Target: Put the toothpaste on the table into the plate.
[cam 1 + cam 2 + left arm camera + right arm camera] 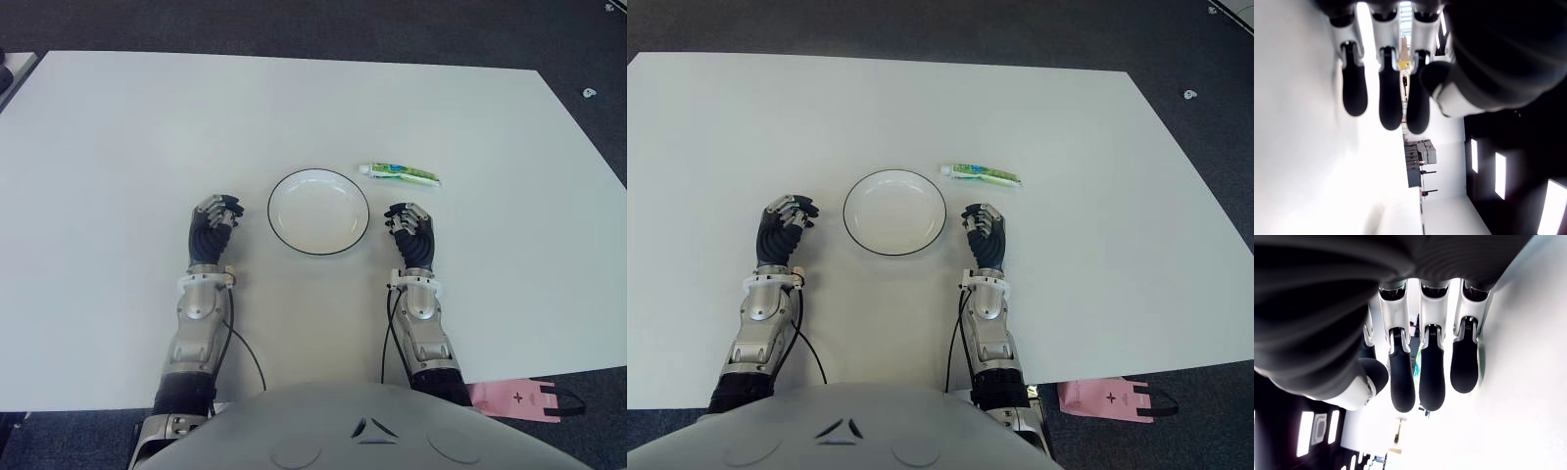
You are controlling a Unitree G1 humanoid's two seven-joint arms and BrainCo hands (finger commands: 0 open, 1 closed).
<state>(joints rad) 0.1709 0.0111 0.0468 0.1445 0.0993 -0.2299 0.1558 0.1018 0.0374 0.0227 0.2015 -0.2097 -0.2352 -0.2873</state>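
Left eye view: a broad white table with both forearms reaching forward from the robot's body, one on each side of a plate.
Plate: a round white shallow plate with a thin dark rim, lying flat between the two hands and holding nothing.
Toothpaste: a small white and green toothpaste tube lies flat on the table just beyond the plate's far right edge, cap end toward the plate, apart from both hands.
Left hand: the black-fingered left hand shows to the left of the plate, forearm straight and pointing forward, thumb side up.
Left hand state: in the left wrist view its fingers hang loosely bent with nothing between them and the thumb.
Right hand: the right hand shows just right of the plate and near the tube, forearm angled slightly inward.
Right hand state: in the right wrist view the fingers are relaxed, slightly curved, grasping nothing.
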